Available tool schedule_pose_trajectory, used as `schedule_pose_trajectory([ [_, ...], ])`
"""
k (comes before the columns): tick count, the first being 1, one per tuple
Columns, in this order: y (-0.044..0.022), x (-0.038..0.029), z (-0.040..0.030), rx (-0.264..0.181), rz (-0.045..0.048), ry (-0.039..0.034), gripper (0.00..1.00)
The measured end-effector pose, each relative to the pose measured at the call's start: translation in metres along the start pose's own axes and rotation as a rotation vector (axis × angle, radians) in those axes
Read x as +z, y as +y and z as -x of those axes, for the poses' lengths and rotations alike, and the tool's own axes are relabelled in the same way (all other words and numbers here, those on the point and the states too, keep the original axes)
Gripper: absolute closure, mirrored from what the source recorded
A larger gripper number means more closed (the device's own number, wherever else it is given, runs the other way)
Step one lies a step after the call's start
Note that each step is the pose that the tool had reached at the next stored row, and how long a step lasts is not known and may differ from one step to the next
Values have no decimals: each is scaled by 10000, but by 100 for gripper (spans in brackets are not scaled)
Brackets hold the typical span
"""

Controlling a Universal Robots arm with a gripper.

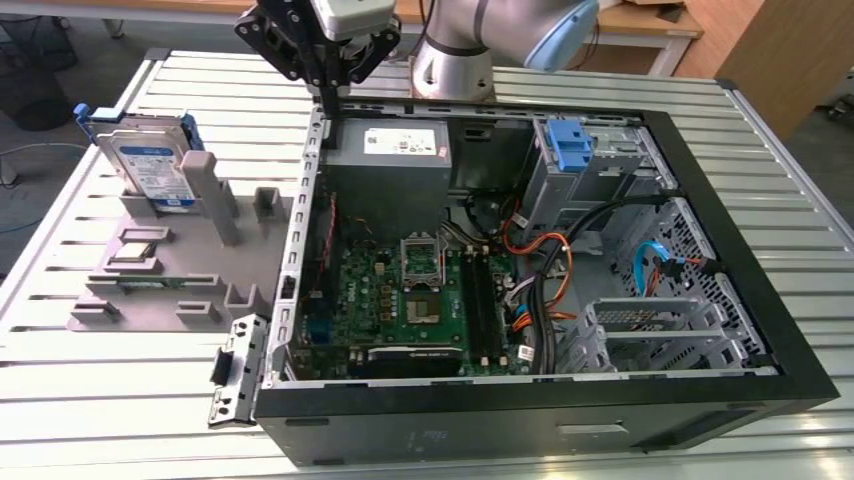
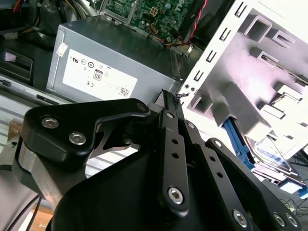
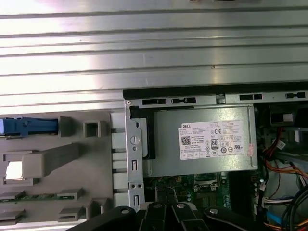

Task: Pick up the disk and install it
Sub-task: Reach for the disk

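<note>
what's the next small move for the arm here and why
Probably shift the gripper toward the exterior view's left, over the disk. The gripper hangs empty above the computer case edge by the power supply, while the disk stands upright in the grey fixture, untouched.

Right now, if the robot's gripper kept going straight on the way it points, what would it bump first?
The gripper would probably hit the top edge of the computer case wall, beside the grey power supply. Depth is unclear, so it might slip just inside instead.
</note>
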State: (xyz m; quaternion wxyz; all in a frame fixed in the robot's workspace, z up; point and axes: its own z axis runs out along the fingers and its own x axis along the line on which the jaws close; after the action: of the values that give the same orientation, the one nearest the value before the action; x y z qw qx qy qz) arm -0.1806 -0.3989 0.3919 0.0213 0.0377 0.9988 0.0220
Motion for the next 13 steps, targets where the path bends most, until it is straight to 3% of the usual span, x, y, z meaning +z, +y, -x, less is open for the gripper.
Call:
schedule_pose_trajectory([
  [13, -17, -6, -227, 1, 0, -1, 90],
])
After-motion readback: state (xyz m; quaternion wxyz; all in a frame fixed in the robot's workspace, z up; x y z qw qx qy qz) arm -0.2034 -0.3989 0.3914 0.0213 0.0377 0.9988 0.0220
